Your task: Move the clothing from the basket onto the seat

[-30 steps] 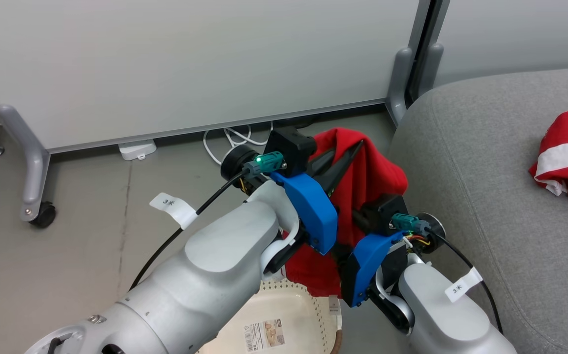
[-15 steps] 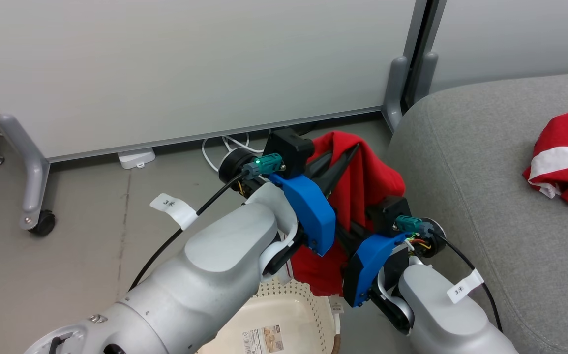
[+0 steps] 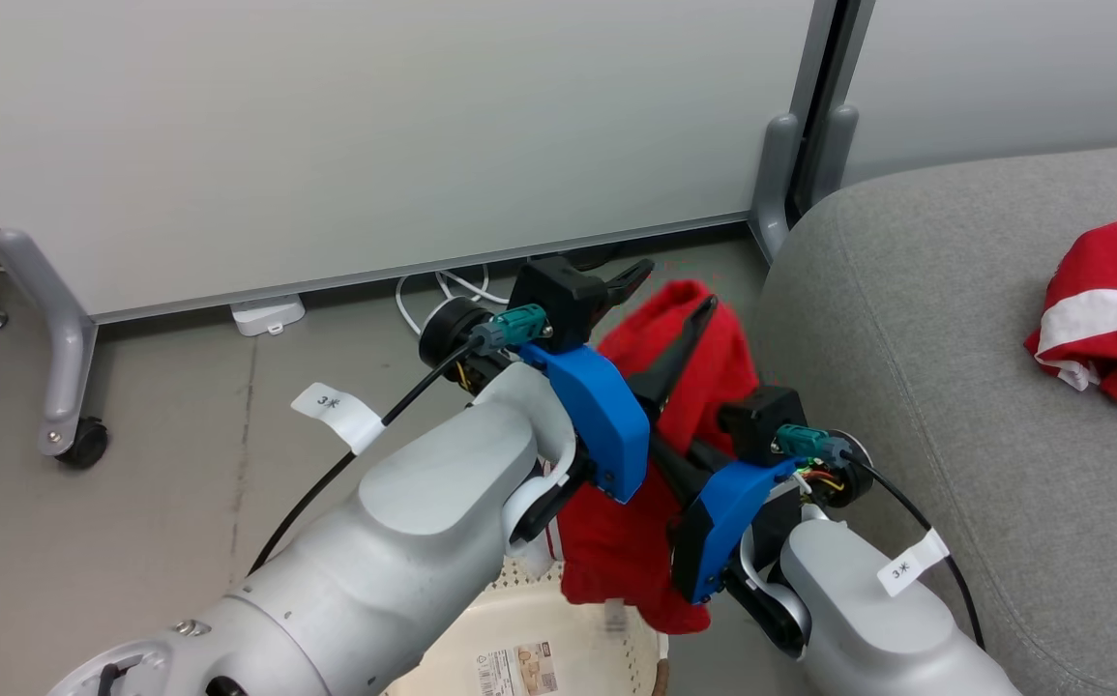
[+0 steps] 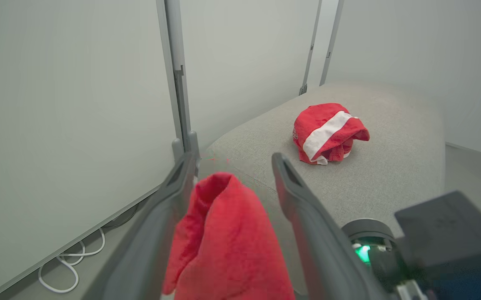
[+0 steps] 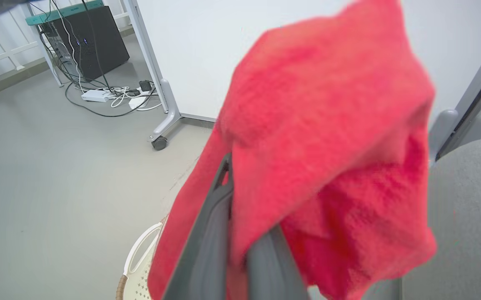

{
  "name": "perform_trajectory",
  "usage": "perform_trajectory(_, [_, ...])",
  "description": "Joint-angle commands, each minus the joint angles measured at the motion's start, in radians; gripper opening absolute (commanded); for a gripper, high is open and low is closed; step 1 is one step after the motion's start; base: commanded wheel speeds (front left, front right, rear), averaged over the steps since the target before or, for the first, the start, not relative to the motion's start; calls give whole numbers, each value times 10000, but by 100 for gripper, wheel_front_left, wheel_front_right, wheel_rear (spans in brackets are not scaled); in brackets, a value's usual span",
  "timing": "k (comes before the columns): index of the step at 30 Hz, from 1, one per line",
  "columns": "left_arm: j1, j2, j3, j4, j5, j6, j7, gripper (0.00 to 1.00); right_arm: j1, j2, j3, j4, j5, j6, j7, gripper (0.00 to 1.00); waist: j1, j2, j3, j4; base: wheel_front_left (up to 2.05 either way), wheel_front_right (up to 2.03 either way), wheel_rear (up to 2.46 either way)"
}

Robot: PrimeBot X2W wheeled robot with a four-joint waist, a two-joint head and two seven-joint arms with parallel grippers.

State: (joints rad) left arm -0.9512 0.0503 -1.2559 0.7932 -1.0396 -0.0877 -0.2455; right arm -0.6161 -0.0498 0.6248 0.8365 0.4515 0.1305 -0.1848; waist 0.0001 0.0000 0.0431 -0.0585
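Note:
A red garment (image 3: 703, 387) hangs over the basket (image 3: 539, 657), just left of the grey seat (image 3: 955, 338). My left gripper (image 3: 669, 290) is open; in the left wrist view its fingers (image 4: 178, 183) stand wide apart with the cloth's top fold (image 4: 223, 233) loose between them. Lower and to the right, my right gripper (image 3: 684, 464) is shut on the garment. In the right wrist view its fingers (image 5: 215, 233) lie close together, and the cloth (image 5: 315, 125) drapes over them. A second red garment with a white stripe (image 3: 1109, 309) lies bunched on the seat.
A white partition panel (image 3: 374, 145) on wheeled grey feet (image 3: 74, 425) stands behind, with white cables (image 3: 442, 280) on the floor at its base. The right wrist view shows a dark cabinet (image 5: 90, 37) and more cables far off.
My left gripper has opened and let go of the garment, whose top has sagged lower. My right gripper has shut on the cloth. The head camera shifted slightly.

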Motion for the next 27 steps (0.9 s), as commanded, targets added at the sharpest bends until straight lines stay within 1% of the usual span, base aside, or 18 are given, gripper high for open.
perform_trajectory(1, [18, 4, -28, 79, -76, 58, -46, 100, -240, -11, 35, 46, 57, 5, -79, 0, -1, 0, 0, 0, 0, 0, 0])
perform_trajectory(5, [186, 4, 61, 230, -188, 73, -97, 100, -263, -11, 39, 143, 84, 5, -171, 0, -1, 0, -24, 9, 0, 0, 0])
perform_trajectory(8, [333, 33, 334, 346, -227, 61, -145, 100, -317, -11, -35, 219, 74, 5, -252, 0, -1, 0, -29, 18, 0, 0, 0])
perform_trajectory(11, [530, 187, 643, 346, -166, 70, -202, 100, -344, -10, -210, 315, -5, 5, -332, 0, -1, 0, -2, 64, 0, 0, 0])
perform_trajectory(13, [648, 330, 1064, 104, -36, 100, -208, 100, -362, -11, -374, 357, -56, 5, -394, 0, -1, 0, 27, 86, 0, 0, 0])
perform_trajectory(16, [1149, 641, 1782, -483, 475, 237, -204, 100, -390, -11, -584, 337, -179, 5, -470, 0, -1, 0, 84, 104, 0, 0, 0])
perform_trajectory(19, [1776, 985, 2757, -1315, 1119, 321, -206, 100, -376, -11, -752, 236, -274, 5, -494, 0, -1, 0, 151, 106, 0, 0, 0])
perform_trajectory(24, [3408, 1559, 4178, -2599, 2537, 304, -201, 100, -298, -11, -1042, -11, -475, 5, -554, 0, -1, 0, 282, 28, 0, 0, 0])
perform_trajectory(27, [4314, 1742, 4949, -3183, 3279, 195, -198, 100, -179, -8, -1220, -166, -567, 5, -565, 0, -1, 0, 353, -26, 0, 0, 0])
